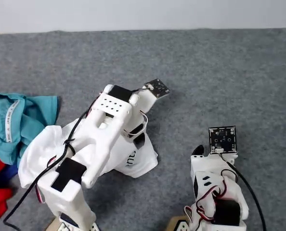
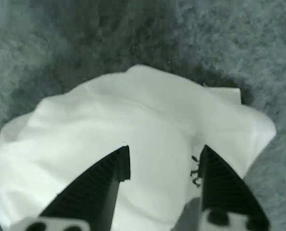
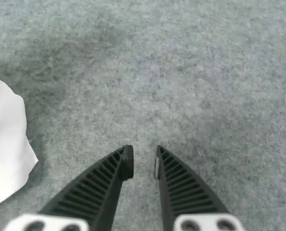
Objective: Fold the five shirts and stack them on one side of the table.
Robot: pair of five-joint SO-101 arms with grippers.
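the crumpled white cloth shirt (image 2: 133, 110) lies on the grey carpet (image 1: 229, 72), under the left gripper (image 2: 164, 155), which is partly open and holds nothing. best to pinch one edge, not the middle.

White arms (image 1: 102, 139), black ribbed tool fingers (image 2: 99, 183), red and black cables (image 1: 77, 126)

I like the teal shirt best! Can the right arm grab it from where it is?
Probably not easily. The right gripper sits over bare grey surface, and the left arm and white shirt lie between it and the teal shirt.
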